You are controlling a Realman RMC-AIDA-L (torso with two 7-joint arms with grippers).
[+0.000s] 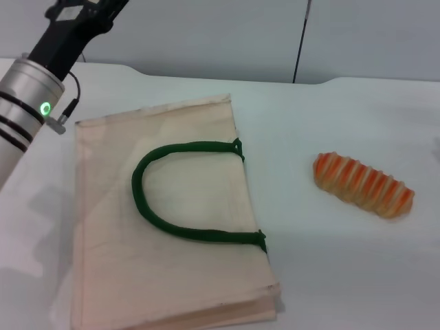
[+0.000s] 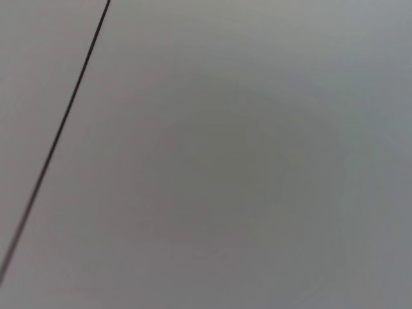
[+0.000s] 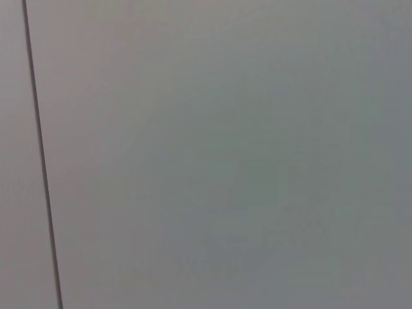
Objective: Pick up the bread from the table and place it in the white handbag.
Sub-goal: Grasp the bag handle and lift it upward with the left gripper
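Over on the right side of the table (image 1: 206,75): bread (image 1: 364,185), lying on the bare white top at a slant, orange stripes up. Untouched, nothing near it, well apart from the handbag (image 1: 179,275).

Handbag left of centre, flat on the table, cream cloth, mouth edge turned toward the bread. Dark green handle (image 1: 152,212) flopped back on top of the cloth in a wide loop, both ends fixed at the bag edge nearest the bread.

Up in the far left corner: left arm (image 1: 27,89), raised above the table, just beside the bag's far left corner. Silver section with a small green light (image 1: 45,108) glowing, then a black section running out past the top edge. Left gripper out of sight beyond that edge, so open or closed: cannot tell. Nothing carried that can be seen.

Right arm and right gripper nowhere in the head view; grip likewise impossible to tell.

From both wrist cameras, only a plain grey wall (image 2: 257,161) crossed by a thin dark line (image 2: 61,129). No bag, no bread, no fingers there.

Bread not yet in the bag.
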